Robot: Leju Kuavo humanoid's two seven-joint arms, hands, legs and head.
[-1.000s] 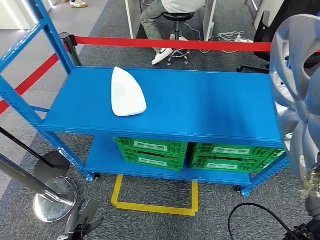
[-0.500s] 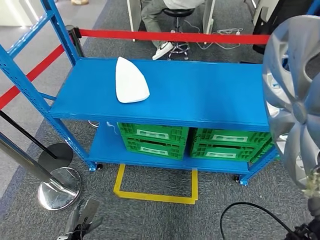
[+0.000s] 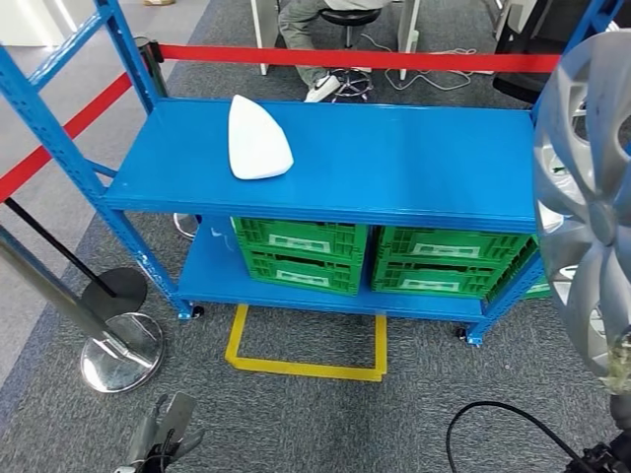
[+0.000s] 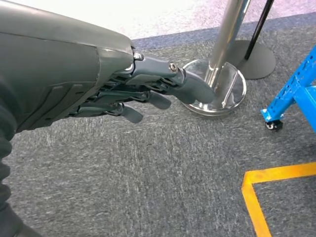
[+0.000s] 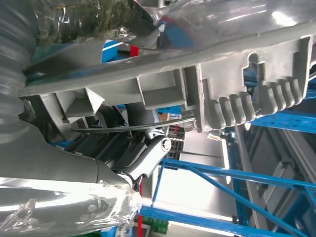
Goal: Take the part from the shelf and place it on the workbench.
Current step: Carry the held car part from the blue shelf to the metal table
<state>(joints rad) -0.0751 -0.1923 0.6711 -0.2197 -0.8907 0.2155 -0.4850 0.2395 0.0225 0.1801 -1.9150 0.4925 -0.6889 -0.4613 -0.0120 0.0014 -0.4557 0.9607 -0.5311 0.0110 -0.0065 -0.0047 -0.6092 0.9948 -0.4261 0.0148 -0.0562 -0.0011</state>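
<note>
A silver wheel cover (image 3: pixel 588 197) stands upright at the right edge of the head view, and my right hand (image 3: pixel 619 399) holds it from below. The right wrist view shows that hand (image 5: pixel 143 158) pressed against the cover's ribbed grey back (image 5: pixel 231 79). Ahead stands a blue two-level rack (image 3: pixel 386 168) with a white shell-shaped part (image 3: pixel 256 140) lying on the left of its top level. My left hand (image 3: pixel 160 441) hangs low over the carpet; in the left wrist view its fingers (image 4: pixel 149 96) are stretched out with nothing in them.
Four green crates (image 3: pixel 302 253) (image 3: pixel 447 268) sit on the rack's lower level. A yellow floor outline (image 3: pixel 305 355) lies before it. A chrome stanchion base (image 3: pixel 122 357) and red barrier tape (image 3: pixel 357 57) stand left and behind. A seated person (image 3: pixel 316 25) is beyond; a black cable (image 3: pixel 506 419) loops at the lower right.
The whole picture has shifted: the camera moved, so the rack sits higher in the view and more carpet shows. The wheel cover stays in my right hand; the left hand hangs as before.
</note>
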